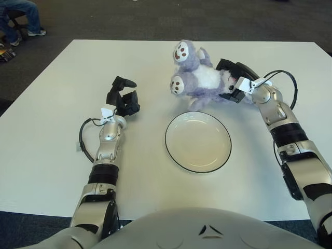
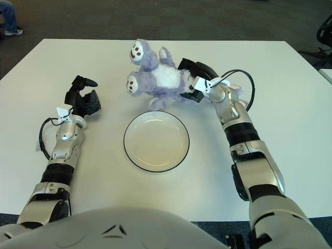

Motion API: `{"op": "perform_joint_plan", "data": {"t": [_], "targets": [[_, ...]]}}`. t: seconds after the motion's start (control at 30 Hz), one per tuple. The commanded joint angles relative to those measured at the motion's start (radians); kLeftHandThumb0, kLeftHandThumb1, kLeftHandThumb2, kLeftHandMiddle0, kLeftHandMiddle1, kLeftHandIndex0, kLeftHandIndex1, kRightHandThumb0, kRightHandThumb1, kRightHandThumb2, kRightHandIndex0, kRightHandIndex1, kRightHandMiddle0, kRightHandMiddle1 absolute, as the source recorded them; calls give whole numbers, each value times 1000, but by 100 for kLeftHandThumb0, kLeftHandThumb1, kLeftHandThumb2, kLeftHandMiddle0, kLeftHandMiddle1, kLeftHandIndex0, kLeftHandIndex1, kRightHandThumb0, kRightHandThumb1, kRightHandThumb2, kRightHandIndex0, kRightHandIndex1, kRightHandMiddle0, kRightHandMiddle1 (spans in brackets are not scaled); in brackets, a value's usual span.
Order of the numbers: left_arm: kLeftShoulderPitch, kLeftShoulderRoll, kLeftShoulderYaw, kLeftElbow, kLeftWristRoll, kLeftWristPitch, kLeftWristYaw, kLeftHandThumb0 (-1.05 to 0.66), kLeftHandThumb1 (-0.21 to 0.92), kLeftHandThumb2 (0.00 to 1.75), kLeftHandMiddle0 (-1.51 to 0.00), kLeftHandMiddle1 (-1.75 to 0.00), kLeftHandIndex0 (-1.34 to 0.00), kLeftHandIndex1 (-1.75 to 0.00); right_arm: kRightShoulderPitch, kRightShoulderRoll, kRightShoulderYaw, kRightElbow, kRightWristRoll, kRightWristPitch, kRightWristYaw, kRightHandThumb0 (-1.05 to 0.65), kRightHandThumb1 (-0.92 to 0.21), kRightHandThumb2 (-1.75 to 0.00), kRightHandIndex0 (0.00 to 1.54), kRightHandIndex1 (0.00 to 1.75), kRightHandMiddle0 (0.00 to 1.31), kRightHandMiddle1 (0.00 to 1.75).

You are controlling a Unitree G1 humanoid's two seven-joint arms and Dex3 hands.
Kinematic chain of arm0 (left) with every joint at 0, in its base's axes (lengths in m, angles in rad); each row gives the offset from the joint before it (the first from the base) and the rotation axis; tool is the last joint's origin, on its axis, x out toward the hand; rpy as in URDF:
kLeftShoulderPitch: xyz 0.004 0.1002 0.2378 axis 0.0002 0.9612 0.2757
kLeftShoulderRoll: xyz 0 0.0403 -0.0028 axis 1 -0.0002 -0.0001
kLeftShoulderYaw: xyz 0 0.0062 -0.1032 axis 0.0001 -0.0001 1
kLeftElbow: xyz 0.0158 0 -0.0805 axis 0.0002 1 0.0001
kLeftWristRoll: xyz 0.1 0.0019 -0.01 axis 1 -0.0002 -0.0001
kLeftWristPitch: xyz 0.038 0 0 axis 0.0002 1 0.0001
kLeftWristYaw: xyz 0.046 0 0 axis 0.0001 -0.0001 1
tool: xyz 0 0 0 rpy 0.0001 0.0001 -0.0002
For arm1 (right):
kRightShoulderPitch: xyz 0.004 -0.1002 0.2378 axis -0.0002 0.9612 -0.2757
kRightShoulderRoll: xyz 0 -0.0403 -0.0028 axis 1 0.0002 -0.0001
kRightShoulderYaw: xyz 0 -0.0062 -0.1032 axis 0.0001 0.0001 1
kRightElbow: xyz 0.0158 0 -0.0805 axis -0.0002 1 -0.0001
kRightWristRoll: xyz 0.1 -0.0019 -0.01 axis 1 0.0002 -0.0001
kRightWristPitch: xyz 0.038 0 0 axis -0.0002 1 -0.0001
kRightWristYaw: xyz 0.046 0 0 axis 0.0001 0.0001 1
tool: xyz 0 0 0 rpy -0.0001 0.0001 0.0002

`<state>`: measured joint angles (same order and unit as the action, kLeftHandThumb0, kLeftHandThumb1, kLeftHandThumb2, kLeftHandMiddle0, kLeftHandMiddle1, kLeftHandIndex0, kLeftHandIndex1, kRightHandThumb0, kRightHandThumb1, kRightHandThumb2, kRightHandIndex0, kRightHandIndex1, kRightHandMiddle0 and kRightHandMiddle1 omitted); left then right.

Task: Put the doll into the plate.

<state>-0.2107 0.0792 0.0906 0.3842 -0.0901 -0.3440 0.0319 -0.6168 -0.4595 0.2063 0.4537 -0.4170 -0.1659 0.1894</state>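
Right hand, far side of table, black fingers closed round head of doll. Doll: purple-and-white plush, gripped at one end, two round feet w/ brown pads turned toward camera, one higher, one lower. Seems raised off the tabletop, tilted, though contact at lowest edge can't be ruled out. Positioned just beyond the far rim of plate, slightly to robot's right of plate centre; not in the plate, not touching it as far as visible.

Plate: round, white/cream, thin dark rim, nothing in it, flat on table in front of robot, between the two arms.

Right forearm silver w/ black bands, angled in from lower right; black cable looped at wrist.

Left hand, well apart to robot's left of plate, fingers loosely curled, holding nothing; one finger sticking up above the rest. Can't tell if touching table. Black cable looped beside left wrist.

Table white, rectangular, on dark carpet. Robot's grey chest at bottom edge. Seated person in jeans at top-left corner, beyond table, only legs and shoes showing.
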Motion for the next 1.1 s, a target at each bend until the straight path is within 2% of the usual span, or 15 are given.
{"op": "perform_joint_plan", "data": {"t": [0.0,0.43,0.6,0.87,1.07], "targets": [[90,-43,-5,79,3,-13,-8,-42,51,107,-117,-175,-46,-175,3,-10,-25,-49,4,1,-22,0,6,-171,90,167,67,175],[79,-42,0,99,-1,-25,-18,-42,52,106,-117,-175,-45,-175,1,-4,-78,-103,26,16,-32,0,7,-175,90,172,68,175],[78,-41,1,96,-1,-20,-23,-42,53,105,-118,-175,-45,-175,8,6,-111,-137,73,11,-14,0,8,-175,92,169,68,175],[74,-40,1,98,2,-16,-21,-42,52,105,-115,-175,-45,-175,51,-2,-103,-235,15,4,-63,0,9,-175,94,166,69,175],[73,-41,0,93,2,-11,-22,-42,53,105,-113,-175,-45,-175,112,3,-116,-364,38,69,-17,0,9,-175,93,167,69,175]]}}
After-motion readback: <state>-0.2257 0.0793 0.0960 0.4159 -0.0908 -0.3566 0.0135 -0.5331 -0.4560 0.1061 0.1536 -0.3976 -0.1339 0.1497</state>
